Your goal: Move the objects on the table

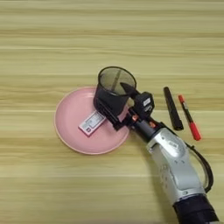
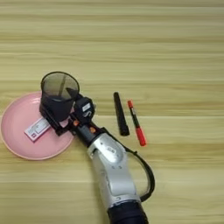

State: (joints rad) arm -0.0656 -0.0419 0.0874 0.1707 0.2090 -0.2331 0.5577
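My right gripper (image 1: 111, 99) is shut on the black wire-mesh cup (image 1: 114, 81), one finger inside the rim and the other along its outer wall. The cup leans a little over the right part of the round pink plate (image 1: 71, 124); I cannot tell whether its base touches the plate. On the plate, just left of the cup, lies the small white-and-red packet (image 1: 92, 123). The black marker (image 1: 173, 113) and the red-and-black pen (image 1: 189, 123) lie side by side on the table to the right. The same cup (image 2: 59, 87) and gripper (image 2: 56, 103) show in the right eye view.
The silver forearm (image 1: 175, 164) runs from the bottom right edge up to the cup, passing close to the left of the marker. Bare wooden table (image 1: 109, 35) stretches behind the plate and to its left.
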